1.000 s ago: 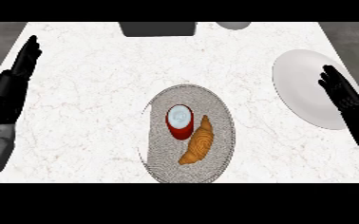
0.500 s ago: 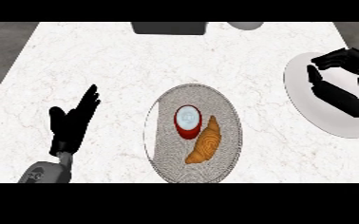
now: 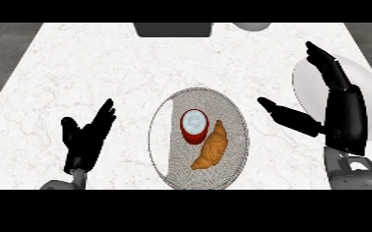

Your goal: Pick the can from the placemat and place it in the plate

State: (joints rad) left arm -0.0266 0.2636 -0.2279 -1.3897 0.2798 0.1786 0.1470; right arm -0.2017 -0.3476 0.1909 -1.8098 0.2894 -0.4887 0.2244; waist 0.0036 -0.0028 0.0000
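A red can (image 3: 194, 126) with a pale blue top stands upright on the grey oval placemat (image 3: 174, 167) in the middle of the counter. A golden croissant (image 3: 211, 145) lies right beside it on the mat. The white plate (image 3: 311, 86) lies at the right edge, partly hidden by my right hand (image 3: 341, 110). That hand is open, fingers stretched up over the plate and thumb pointing left toward the mat, apart from the can. My left hand (image 3: 83, 138) rests open at the lower left, fingers up, well left of the mat.
A dark rectangular object (image 3: 173, 29) and a grey round object (image 3: 251, 26) sit at the counter's far edge. The white marble counter (image 3: 102, 69) spreads to the left and behind the mat.
My right hand has moved left off the plate's edge toward the placemat, spreading thumb from fingers. My left hand came in from the far left edge to the lower left. The can stays put.
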